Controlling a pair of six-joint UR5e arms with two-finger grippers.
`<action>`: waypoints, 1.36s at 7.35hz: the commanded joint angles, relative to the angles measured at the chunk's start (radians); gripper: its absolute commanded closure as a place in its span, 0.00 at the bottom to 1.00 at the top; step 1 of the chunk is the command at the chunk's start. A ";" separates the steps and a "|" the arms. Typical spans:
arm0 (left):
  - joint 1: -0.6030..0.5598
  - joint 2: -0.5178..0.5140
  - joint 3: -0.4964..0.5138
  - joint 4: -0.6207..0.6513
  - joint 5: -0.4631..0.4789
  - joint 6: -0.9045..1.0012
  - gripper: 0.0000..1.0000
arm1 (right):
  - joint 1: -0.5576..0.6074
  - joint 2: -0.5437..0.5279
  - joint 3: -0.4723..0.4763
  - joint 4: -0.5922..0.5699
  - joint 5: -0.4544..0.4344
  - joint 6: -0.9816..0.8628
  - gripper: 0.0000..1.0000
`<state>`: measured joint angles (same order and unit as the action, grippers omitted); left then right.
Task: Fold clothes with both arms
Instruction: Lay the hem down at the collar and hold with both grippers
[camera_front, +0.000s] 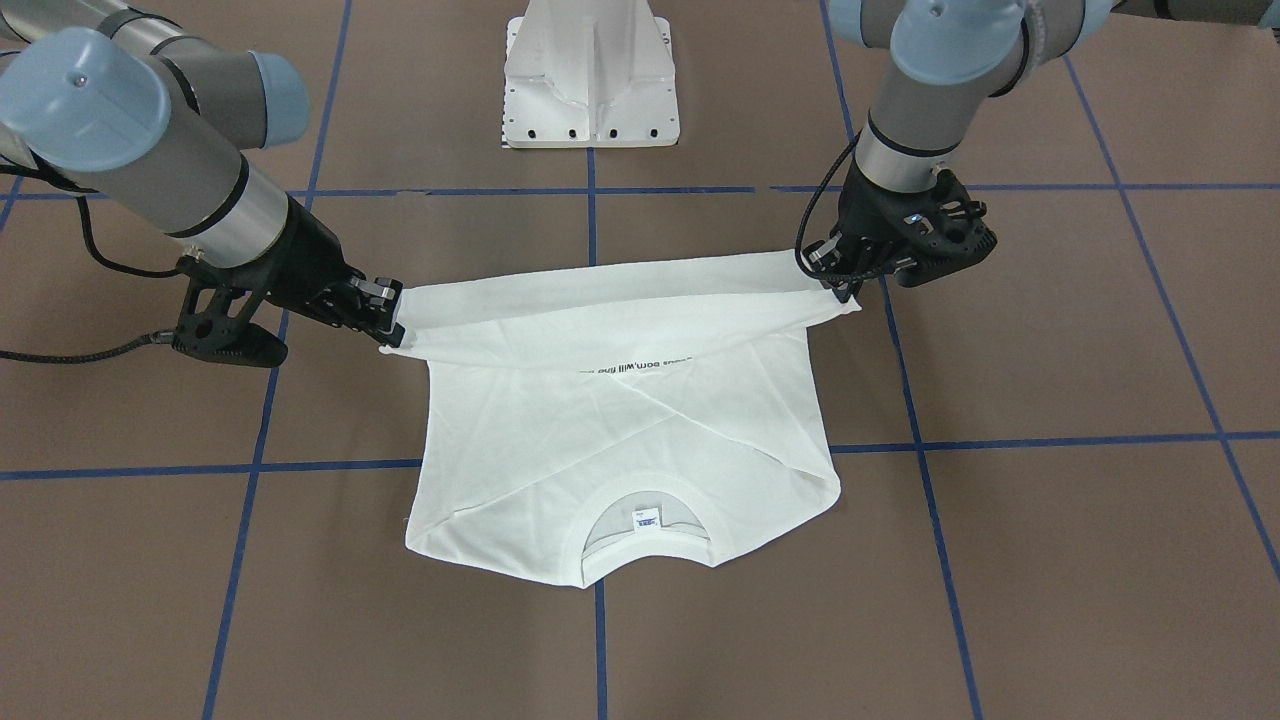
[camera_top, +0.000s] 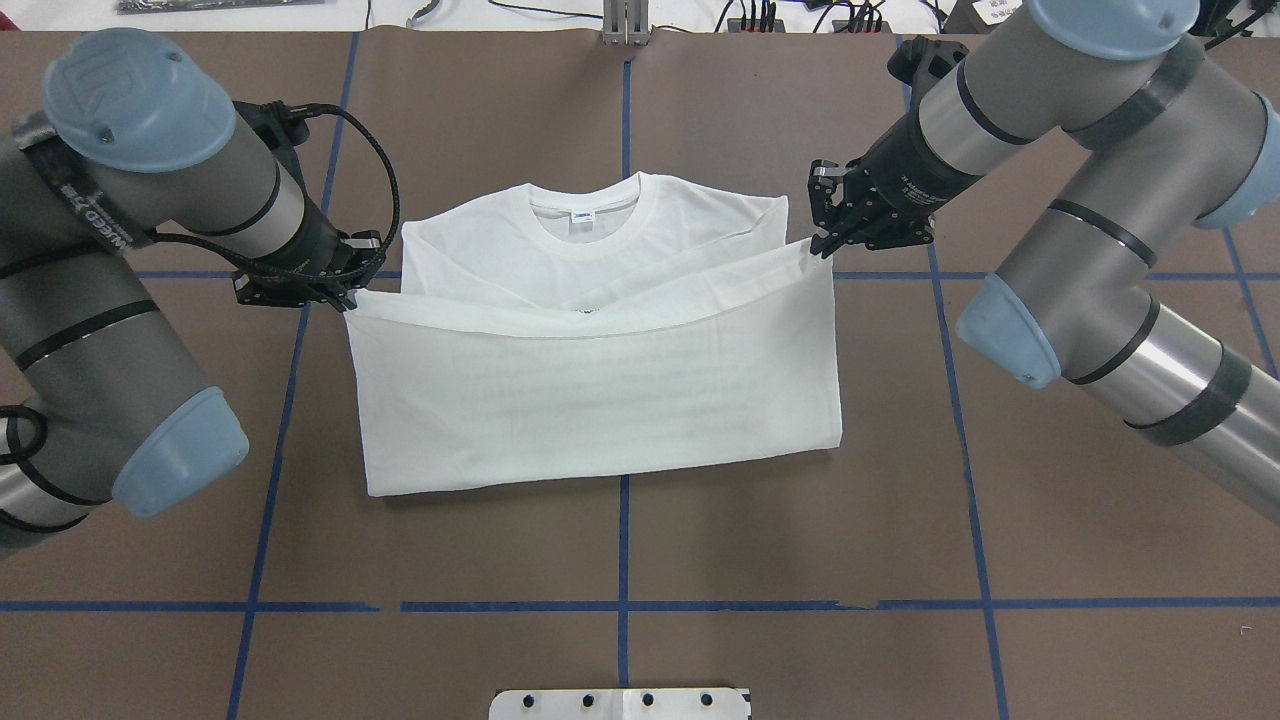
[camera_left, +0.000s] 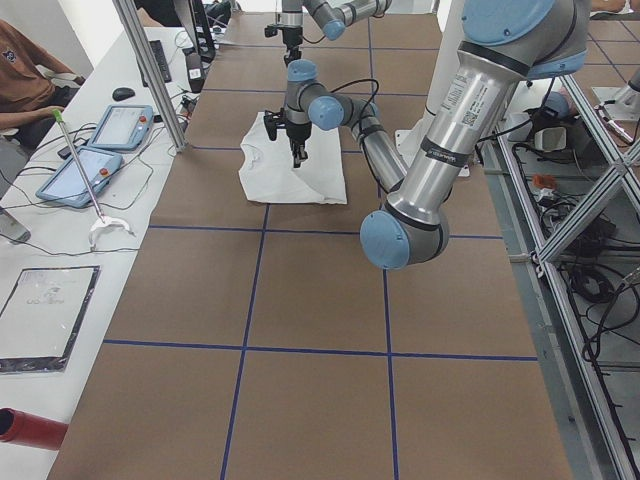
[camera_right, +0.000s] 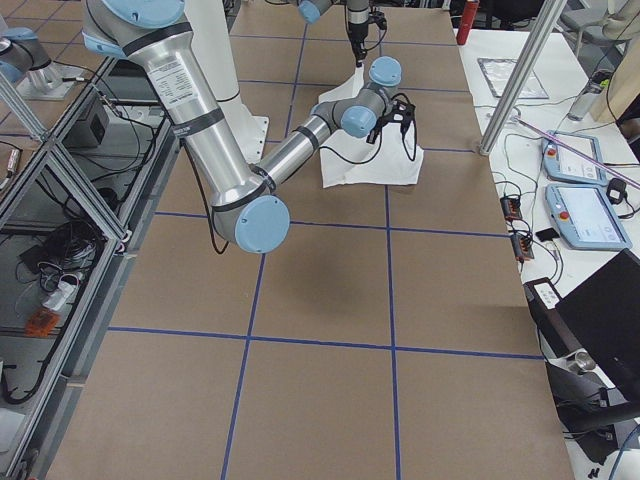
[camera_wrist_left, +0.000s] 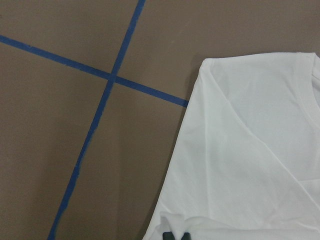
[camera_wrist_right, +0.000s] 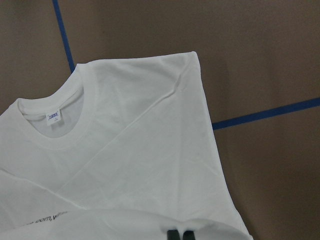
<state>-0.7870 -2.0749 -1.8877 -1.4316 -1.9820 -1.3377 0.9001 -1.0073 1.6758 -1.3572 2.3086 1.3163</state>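
The left gripper (camera_top: 345, 290) is pinched shut on 1 hem corner of the white T-shirt (camera_top: 600, 400). The right gripper (camera_top: 822, 243) is clamped on the other, so the hem hangs lifted between the 2 above the chest. The sleeves lie folded in across the body, and the collar (camera_top: 590, 200) end rests flat on the table (camera_top: 620, 560). I judge the hem-to-collar fold about halfway done. Laying the hem down and letting go remain.
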 joint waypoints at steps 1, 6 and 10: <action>-0.032 -0.027 0.114 -0.099 0.000 0.000 1.00 | 0.013 0.070 -0.112 0.000 -0.011 -0.023 1.00; -0.052 -0.111 0.291 -0.185 0.000 -0.003 1.00 | 0.042 0.159 -0.287 0.000 -0.017 -0.080 1.00; -0.067 -0.111 0.346 -0.210 0.003 -0.001 1.00 | 0.053 0.161 -0.314 -0.003 -0.015 -0.127 1.00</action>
<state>-0.8486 -2.1855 -1.5541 -1.6339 -1.9791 -1.3386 0.9513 -0.8453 1.3666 -1.3596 2.2932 1.1966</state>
